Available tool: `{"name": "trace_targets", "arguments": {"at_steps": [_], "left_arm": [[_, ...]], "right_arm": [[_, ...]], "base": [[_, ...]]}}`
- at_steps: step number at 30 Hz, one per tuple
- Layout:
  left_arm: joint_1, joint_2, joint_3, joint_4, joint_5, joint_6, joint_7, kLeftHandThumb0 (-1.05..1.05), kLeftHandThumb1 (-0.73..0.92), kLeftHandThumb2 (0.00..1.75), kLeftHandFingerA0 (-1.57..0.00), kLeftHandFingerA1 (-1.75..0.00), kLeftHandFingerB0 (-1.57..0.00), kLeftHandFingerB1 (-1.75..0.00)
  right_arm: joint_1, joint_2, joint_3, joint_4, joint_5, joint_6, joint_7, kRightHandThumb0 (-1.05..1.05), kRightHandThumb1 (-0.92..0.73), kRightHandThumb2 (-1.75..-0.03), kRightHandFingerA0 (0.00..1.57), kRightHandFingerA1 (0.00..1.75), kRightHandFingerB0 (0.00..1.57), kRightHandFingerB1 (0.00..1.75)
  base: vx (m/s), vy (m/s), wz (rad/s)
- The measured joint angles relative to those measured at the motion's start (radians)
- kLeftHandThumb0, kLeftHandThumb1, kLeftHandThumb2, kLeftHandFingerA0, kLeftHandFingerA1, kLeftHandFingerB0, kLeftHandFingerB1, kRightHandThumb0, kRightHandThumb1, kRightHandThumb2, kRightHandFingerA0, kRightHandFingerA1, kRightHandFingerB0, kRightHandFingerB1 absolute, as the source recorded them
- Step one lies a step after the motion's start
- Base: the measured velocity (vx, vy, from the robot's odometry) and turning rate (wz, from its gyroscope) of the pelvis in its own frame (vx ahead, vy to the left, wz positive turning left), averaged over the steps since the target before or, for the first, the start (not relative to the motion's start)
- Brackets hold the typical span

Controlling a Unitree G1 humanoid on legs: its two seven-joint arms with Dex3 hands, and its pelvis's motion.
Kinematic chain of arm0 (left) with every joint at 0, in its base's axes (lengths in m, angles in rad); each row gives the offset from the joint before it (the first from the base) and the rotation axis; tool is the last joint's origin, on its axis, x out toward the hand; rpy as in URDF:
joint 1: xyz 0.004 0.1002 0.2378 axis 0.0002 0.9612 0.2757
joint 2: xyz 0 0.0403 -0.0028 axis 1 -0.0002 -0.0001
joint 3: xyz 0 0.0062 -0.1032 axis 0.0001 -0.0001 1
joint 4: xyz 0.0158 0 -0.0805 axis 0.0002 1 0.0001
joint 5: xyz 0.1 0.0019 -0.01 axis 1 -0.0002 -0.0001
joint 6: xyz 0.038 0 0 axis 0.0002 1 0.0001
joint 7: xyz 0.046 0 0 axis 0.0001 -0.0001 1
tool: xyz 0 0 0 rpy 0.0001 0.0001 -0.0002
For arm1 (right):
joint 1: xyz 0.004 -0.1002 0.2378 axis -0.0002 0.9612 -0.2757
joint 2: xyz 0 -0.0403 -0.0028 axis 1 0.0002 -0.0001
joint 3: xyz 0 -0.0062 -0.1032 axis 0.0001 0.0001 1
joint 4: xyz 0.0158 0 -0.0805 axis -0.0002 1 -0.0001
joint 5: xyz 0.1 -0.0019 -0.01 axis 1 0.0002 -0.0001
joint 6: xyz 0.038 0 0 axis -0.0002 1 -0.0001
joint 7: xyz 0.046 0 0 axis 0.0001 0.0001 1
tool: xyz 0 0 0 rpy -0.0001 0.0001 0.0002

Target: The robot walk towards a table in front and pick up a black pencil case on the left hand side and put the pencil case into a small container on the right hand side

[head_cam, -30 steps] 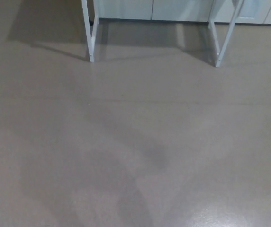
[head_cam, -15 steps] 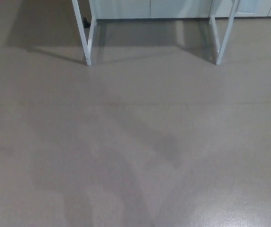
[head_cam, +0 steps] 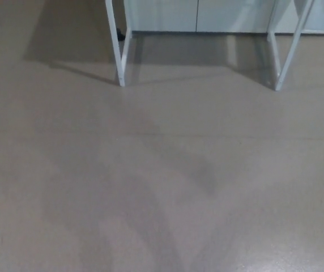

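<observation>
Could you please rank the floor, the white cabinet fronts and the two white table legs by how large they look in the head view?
1. Floor: fills most of the picture.
2. Cabinet fronts: a strip along the top edge.
3. Left table leg and right table leg: thin, too alike to rank.

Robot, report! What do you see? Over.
Neither robot hand in view. No pencil case or container visible. White table legs ahead across grey floor.

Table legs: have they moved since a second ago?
No. The table legs and cabinets behind shifted right and down together; the camera moved.
</observation>
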Motion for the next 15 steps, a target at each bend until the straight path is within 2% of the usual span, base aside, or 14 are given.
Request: {"name": "trace_targets", "arguments": {"at_steps": [2,3,5,7,8,9,10,11,15], "left_arm": [[0.005,0.0,0.0,0.0,0.0,0.0,-0.001,-0.28,0.53,0.56,-0.44,-0.41,-0.19,-0.29],[0.006,0.0,0.0,0.001,0.0,0.0,0.0,-0.23,0.38,0.86,-0.31,-0.58,-0.04,-0.45],[0.003,-0.004,-0.001,0.006,0.0,0.001,-0.001,-0.23,0.38,0.86,-0.31,-0.58,-0.05,-0.45],[-0.002,0.0,-0.002,0.007,0.001,0.0,0.0,-0.24,0.38,0.86,-0.31,-0.58,-0.05,-0.45],[-0.005,0.008,-0.002,0.006,0.001,0.0,0.001,-0.29,0.53,0.56,-0.43,-0.42,-0.2,-0.29],[-0.006,0.012,-0.002,0.005,0.001,0.0,0.003,-0.25,0.38,0.87,-0.29,-0.58,-0.06,-0.46],[-0.005,0.014,-0.003,0.003,0.001,0.0,0.004,-0.25,0.38,0.87,-0.29,-0.58,-0.06,-0.46],[-0.004,0.015,-0.006,0.002,0.002,0.0,0.005,-0.33,0.53,0.56,-0.37,-0.4,-0.2,-0.29],[0.001,0.017,-0.014,0.003,0.004,0.0,0.004,-0.33,0.52,0.56,-0.36,-0.38,-0.2,-0.29]], "right_arm": [[0.001,0.0,-0.003,0.002,0.002,0.0,0.002,-0.36,-0.59,-0.57,0.48,0.42,0.3,0.33],[0.002,0.0,-0.003,0.003,0.002,0.0,0.003,-0.36,-0.59,-0.58,0.46,0.41,0.3,0.33],[0.004,0.001,0.0,0.006,0.001,0.001,0.002,-0.36,-0.61,-0.6,0.49,0.43,0.31,0.34],[0.002,0.007,0.007,0.006,-0.001,0.002,0.002,-0.37,-0.61,-0.59,0.49,0.42,0.31,0.33],[0.001,0.01,0.011,0.005,-0.002,0.002,0.002,-0.37,-0.61,-0.59,0.48,0.42,0.3,0.33],[0.001,0.01,0.013,0.005,-0.002,0.002,0.002,-0.35,-0.59,-0.58,0.46,0.41,0.29,0.33],[0.001,0.011,0.014,0.006,-0.002,0.002,0.002,-0.35,-0.59,-0.58,0.46,0.41,0.29,0.33],[0.001,0.011,0.013,0.006,-0.001,0.002,0.002,-0.35,-0.59,-0.58,0.46,0.41,0.29,0.33],[0.0,0.011,0.014,0.007,-0.001,0.003,0.002,-0.37,-0.6,-0.59,0.48,0.42,0.31,0.34]], "base": [[0.13,0.069,-0.06],[0.14,0.081,-0.09],[0.15,0.103,0.1],[0.13,0.093,-0.21],[0.06,0.116,0.18],[0.11,0.163,0.0],[0.16,0.115,-0.03],[0.15,0.075,0.04],[0.14,0.018,0.07]]}}
